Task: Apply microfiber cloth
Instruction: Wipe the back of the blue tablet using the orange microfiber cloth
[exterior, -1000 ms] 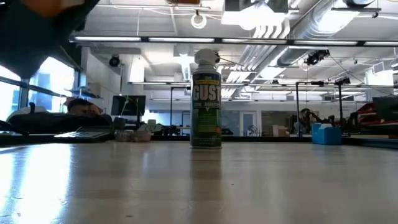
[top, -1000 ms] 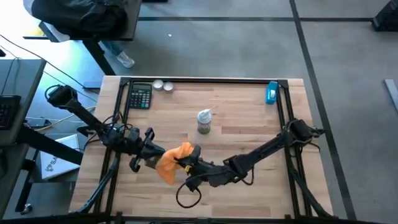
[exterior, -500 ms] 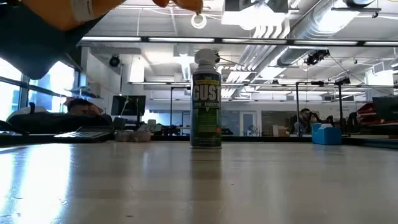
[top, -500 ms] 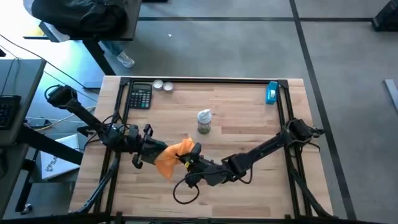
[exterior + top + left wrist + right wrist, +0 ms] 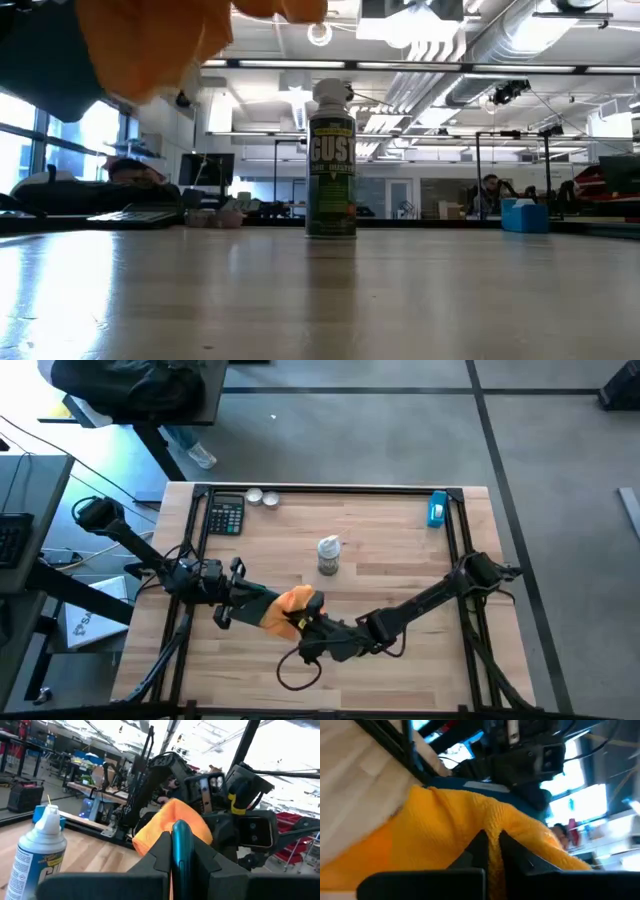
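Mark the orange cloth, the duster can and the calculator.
microfiber cloth (image 5: 288, 607): high view, middle of the orange bunch.
duster can (image 5: 331, 170): low view, green label.
calculator (image 5: 226, 516): high view, keypad.

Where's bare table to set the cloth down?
Free: the wood between the spray can and the blue box, and the near left corner. Crowded: mid-table, where the left gripper and right gripper meet at the microfiber cloth.

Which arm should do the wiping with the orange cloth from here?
The right, probably. Its hand is shut on the microfiber cloth, pressed against the teal-edged flat device that the left hand clamps edge-on above the table. The left is busy holding it.
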### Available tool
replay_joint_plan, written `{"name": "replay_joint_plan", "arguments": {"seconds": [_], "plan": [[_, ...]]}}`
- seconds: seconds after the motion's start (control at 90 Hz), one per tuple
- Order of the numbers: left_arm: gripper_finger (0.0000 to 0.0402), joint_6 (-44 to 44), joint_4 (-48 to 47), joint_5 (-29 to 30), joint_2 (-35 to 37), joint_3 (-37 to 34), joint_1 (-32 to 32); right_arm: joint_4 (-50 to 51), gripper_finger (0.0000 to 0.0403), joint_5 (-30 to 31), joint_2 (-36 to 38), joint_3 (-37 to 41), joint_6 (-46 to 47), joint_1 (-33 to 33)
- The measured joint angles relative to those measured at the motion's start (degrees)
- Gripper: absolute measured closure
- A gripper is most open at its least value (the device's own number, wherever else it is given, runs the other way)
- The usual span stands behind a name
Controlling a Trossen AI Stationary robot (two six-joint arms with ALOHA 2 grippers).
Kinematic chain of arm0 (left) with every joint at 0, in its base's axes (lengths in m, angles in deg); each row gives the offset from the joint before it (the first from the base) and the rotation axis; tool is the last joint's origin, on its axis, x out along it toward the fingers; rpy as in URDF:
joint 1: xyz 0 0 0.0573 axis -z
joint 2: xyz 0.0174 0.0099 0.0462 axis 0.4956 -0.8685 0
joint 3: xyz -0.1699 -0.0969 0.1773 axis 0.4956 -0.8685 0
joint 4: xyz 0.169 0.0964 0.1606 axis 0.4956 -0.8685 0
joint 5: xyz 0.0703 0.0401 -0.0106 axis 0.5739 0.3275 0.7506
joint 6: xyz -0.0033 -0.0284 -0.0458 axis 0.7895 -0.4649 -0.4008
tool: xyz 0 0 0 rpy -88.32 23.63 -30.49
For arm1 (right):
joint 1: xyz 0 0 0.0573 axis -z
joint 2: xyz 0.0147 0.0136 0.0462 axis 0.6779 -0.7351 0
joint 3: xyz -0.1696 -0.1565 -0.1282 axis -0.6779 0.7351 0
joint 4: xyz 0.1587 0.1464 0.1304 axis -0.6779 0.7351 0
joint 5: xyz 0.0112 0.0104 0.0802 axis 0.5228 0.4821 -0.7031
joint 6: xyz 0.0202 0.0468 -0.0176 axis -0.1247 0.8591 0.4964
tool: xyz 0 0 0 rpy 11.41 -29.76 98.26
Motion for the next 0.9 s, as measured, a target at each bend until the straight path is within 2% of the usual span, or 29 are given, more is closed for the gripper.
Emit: {"name": "replay_joint_plan", "arguments": {"seconds": [0.1,0.333,0.456,0.689,0.9], "plan": [[0.0393,1.76,6.04,-0.47,-2.02,0.00,-0.03,-0.98,0.0403,-0.47,0.00,0.00,-1.07,0.67],[0.0393,4.62,20.78,-0.18,-8.49,0.01,-1.20,0.11,0.0403,-6.43,0.00,0.00,4.15,2.52],[0.0393,6.12,27.10,-0.53,-11.85,1.18,-3.10,0.41,0.0403,-6.70,0.00,0.00,6.17,3.28],[0.0390,7.82,28.85,-4.10,-15.81,7.64,-6.66,2.22,0.0403,-7.62,-0.25,-0.07,7.64,3.85],[0.0389,10.01,29.45,-8.03,-15.72,11.47,-6.86,4.23,0.0403,-7.62,-0.76,-0.09,10.99,3.28]]}}
